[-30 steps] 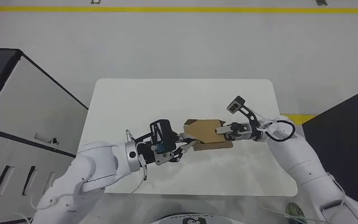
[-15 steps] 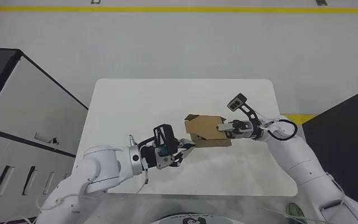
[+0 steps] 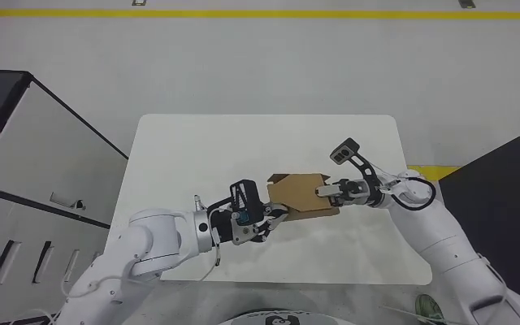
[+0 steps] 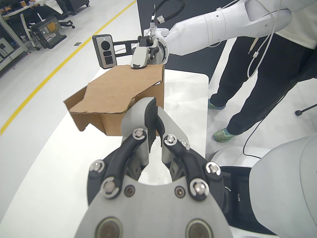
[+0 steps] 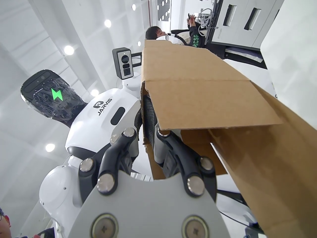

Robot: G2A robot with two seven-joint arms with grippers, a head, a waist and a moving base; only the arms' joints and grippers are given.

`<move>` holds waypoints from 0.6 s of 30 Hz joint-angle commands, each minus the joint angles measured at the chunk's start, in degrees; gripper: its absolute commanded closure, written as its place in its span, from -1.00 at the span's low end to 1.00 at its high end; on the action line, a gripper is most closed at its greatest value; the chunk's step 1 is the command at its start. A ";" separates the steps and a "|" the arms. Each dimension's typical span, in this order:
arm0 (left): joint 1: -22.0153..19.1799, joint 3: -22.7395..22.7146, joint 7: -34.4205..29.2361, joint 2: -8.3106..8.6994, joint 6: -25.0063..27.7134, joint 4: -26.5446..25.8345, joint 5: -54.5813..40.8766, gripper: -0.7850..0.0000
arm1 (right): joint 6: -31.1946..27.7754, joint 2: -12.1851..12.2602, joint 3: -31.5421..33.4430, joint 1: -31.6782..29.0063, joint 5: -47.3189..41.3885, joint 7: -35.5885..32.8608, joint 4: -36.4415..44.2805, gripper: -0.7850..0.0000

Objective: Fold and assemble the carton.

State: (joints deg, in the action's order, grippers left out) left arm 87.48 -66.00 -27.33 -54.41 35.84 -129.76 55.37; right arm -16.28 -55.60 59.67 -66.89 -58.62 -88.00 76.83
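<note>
Pale floor with a yellow stripe near the upper edge surrounds the white, round-cornered surface (image 3: 162, 154). In the top view the brown carton (image 3: 301, 193) is a little right of centre over it, already raised into a box shape. Its top panel has a stepped cut edge and lies over an open end where inner walls show, so the flaps there are not yet tucked. The right pincer (image 3: 327, 190) comes in from the right of the frame and is clamped on a cardboard wall at the carton's right end. Its wrist view shows the board edge pinched between the fingers. The left pincer (image 3: 278, 217) is at the carton's lower-left corner, fingers pressed together with nothing seen between them and the tips just against the near wall. I judge the step in hand to be closing up the box, with one arm steadying it while the other works the open end. The next move likely calls for the left pincer to fold the loose panel inward, with a firm right-hand hold so the carton neither slides nor collapses.
</note>
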 commanded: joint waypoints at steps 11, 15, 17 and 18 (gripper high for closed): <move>0.40 -0.58 0.31 0.15 -0.04 0.21 -0.15 1.00 | 0.00 0.40 0.04 -0.58 0.52 0.00 0.91 1.00; 0.58 -0.51 0.26 0.19 0.13 0.31 0.01 1.00 | 0.00 0.38 -0.33 -0.69 0.54 0.00 1.04 1.00; 0.56 -0.30 0.19 0.19 0.28 0.23 -0.01 1.00 | 0.00 0.33 -0.44 -0.66 0.39 0.00 1.06 1.00; 0.49 -0.20 0.16 0.18 0.35 0.22 0.00 1.00 | 0.00 0.30 -0.46 -0.64 0.34 0.00 1.04 1.00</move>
State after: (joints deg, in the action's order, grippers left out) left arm 88.04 -66.34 -27.14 -54.22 36.11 -129.50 55.39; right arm -16.28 -55.27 59.23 -67.55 -58.20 -88.00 77.90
